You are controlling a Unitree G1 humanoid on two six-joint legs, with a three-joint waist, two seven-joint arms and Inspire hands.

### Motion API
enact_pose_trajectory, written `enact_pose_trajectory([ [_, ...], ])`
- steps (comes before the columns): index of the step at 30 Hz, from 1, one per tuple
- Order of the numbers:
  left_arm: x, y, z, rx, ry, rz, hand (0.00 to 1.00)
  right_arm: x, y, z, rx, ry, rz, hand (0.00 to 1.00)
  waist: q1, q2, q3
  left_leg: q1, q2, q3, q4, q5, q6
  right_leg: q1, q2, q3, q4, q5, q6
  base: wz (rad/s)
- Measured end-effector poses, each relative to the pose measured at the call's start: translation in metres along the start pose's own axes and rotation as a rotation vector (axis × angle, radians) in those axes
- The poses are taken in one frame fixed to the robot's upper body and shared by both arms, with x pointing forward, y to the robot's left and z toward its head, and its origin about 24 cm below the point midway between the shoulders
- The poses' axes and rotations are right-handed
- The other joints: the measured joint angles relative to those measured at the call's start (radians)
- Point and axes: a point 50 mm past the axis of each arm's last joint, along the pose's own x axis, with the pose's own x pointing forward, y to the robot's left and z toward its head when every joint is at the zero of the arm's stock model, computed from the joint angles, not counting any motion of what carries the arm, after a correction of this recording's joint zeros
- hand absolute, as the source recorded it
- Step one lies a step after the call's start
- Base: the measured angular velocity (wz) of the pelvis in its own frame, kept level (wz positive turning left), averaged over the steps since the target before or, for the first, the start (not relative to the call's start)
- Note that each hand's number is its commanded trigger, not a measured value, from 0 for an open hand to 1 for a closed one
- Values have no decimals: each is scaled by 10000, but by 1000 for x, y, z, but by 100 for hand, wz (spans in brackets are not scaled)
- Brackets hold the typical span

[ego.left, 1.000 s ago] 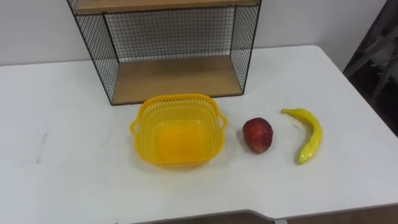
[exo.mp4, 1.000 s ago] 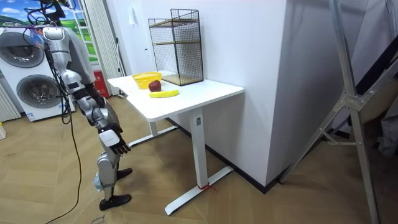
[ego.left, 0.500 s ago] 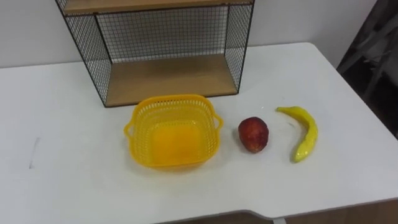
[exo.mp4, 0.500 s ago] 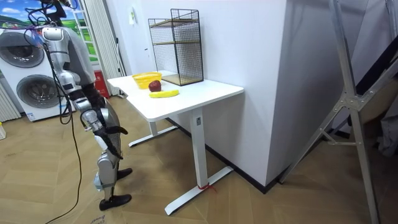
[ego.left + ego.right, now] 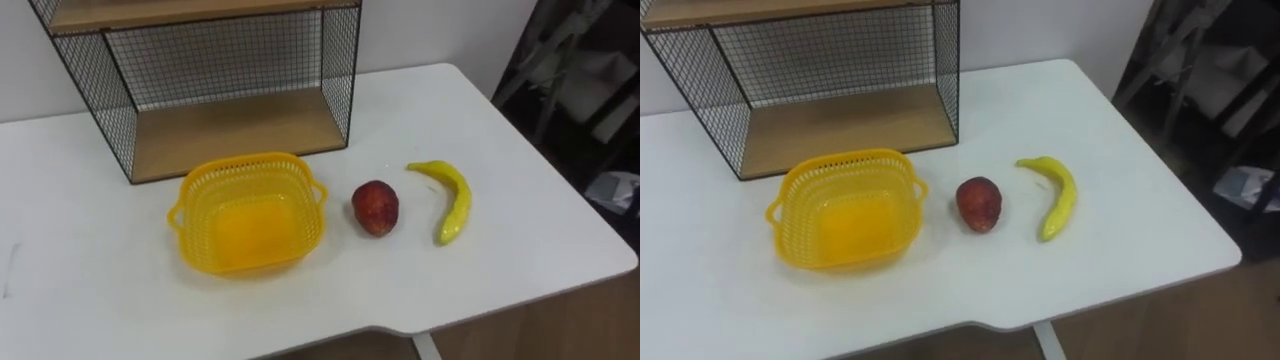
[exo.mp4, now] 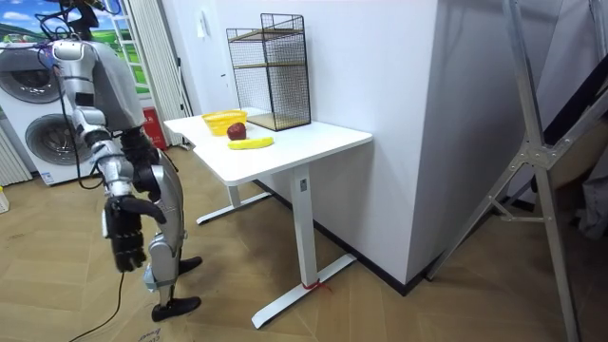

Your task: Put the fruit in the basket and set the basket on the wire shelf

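A yellow plastic basket stands with nothing in it on the white table, just in front of the black wire shelf with its wooden boards. To the basket's right lies a dark red fruit, and further right a yellow banana. In the room view I stand at the table's long front side, a step back from it, facing the basket. My right hand hangs low beside my thigh, fingers relaxed and holding nothing.
The table's right edge and front edge lie close to the banana. Washing machines stand behind me in the room view. A metal frame leans at the room view's right, and a white wall backs the shelf.
My right arm has swung down and back, from in front of my thigh to beside it. The eye view has shifted right, so everything sits further left in the picture; the things themselves have not moved.
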Motion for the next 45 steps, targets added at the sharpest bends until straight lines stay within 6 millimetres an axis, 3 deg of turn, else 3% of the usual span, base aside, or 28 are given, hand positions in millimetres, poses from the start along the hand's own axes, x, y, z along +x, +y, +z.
enact_pose_trajectory([
  [2,0,0,4,-3,-145,21,0,-14,26,32,-104,-1678,317,0,23,-24,3,-62,-1,98,-46,2,1,-95,6,62,38,13,0,-5],
  [5,1,0,10,179,-398,78,0,-39,54,60,-383,-3961,823,0,65,-36,2,-108,0,170,-84,15,-18,-242,7,100,50,21,-6,-6],
  [10,2,-2,21,188,-912,-2,0,-81,79,84,-1088,-7148,1984,0,597,58,26,-3,15,410,-345,27,-41,-420,15,281,168,21,-5,-14],
  [12,2,-4,21,435,-915,-115,0,-98,91,85,-1379,-7949,2883,0,720,96,56,16,14,445,-356,27,-41,-430,15,320,159,22,-4,-12],
  [15,2,-8,25,816,-1029,-386,0,-114,106,72,-2294,-8506,4181,0,922,103,73,36,14,436,-371,28,-42,-431,14,322,151,22,-4,2],
  [21,1,-12,26,1206,-1112,-889,0,-132,126,34,-4151,-7667,7313,0,1448,92,126,32,17,400,-360,28,-43,-406,11,302,148,22,-4,1],
  [26,0,-16,24,1653,-1103,-1263,0,-153,143,5,-5366,-6933,10067,0,1664,157,103,22,18,347,-355,30,-45,-375,12,267,133,22,-4,3],
  [33,0,-21,24,2032,-972,-1497,0,-169,146,-25,-6646,-6035,12263,0,1708,184,93,6,1,132,-314,30,-46,-293,13,135,132,23,-4,6],
  [37,-1,-24,28,2516,-1084,-1581,0,-179,144,-45,-7770,-5603,13555,0,1706,300,97,189,-21,25,-312,33,-47,-48,13,134,129,23,-4,9],
  [45,0,-25,34,2700,-1211,-1764,0,-186,143,-57,-9000,-5540,14766,0,1919,378,100,143,-19,-62,-225,33,-48,-10,15,-26,133,23,-4,4],
])
